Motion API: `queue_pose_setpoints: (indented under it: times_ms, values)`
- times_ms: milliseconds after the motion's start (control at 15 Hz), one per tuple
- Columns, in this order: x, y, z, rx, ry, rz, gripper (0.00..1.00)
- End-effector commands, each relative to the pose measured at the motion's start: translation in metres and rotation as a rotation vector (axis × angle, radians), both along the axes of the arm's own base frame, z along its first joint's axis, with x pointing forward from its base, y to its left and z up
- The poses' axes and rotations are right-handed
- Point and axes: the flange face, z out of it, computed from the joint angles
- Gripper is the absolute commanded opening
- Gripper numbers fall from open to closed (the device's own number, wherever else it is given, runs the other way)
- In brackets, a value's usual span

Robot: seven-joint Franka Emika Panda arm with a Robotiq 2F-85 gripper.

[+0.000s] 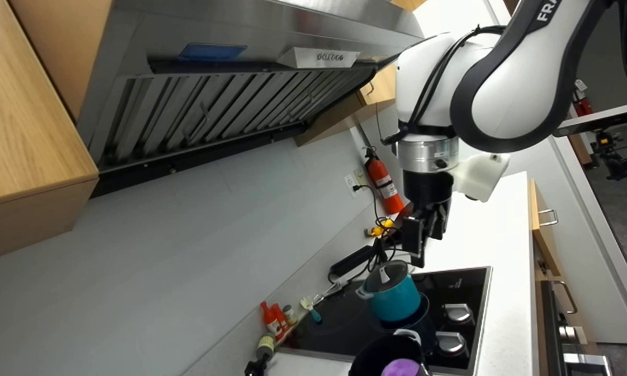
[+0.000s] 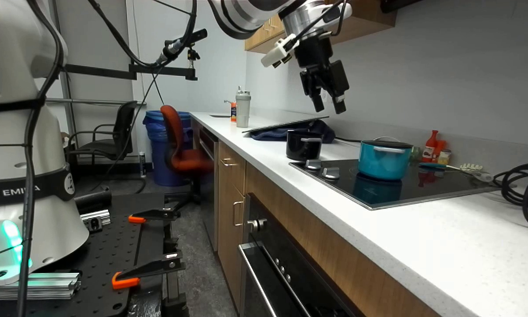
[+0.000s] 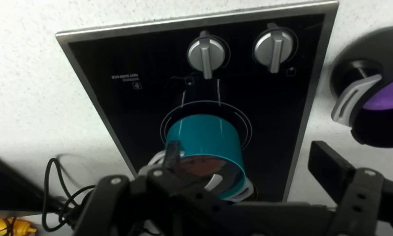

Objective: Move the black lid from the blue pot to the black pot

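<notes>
While the robot hand (image 2: pixel 329 107) hangs in the air pointing down, its fingers (image 3: pixel 329 170) are spread wide. Below the hand, the black lid (image 1: pixel 395 273) sits on the blue pot (image 1: pixel 396 303), on the shiny stove (image 3: pixel 275 114). The black pot (image 2: pixel 302 147) stands lower than the hand too, on the white counter (image 3: pixel 26 98). Past it is a gray wall (image 2: pixel 422 79). In the wrist view, the hand hides part of the lid, and the edge cuts off the black pot.
</notes>
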Motion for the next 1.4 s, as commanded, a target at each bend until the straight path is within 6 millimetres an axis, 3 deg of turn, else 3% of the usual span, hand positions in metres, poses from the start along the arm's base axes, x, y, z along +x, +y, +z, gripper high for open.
queue_pose_setpoints:
  times_ms: [0,333,667,933,1000,1333]
  values:
    - [0.029,-0.01,-0.003,-0.007,-0.07,-0.06,1.0]
    - [0.055,-0.024,-0.013,-0.025,-0.118,-0.146,1.0]
    - [0.077,-0.025,-0.023,-0.02,-0.139,-0.236,1.0]
    - [0.084,-0.021,-0.036,-0.006,-0.139,-0.268,1.0]
    - [0.074,-0.023,-0.033,-0.015,-0.113,-0.252,1.0]
    - [0.074,-0.022,-0.037,-0.015,-0.106,-0.253,1.0]
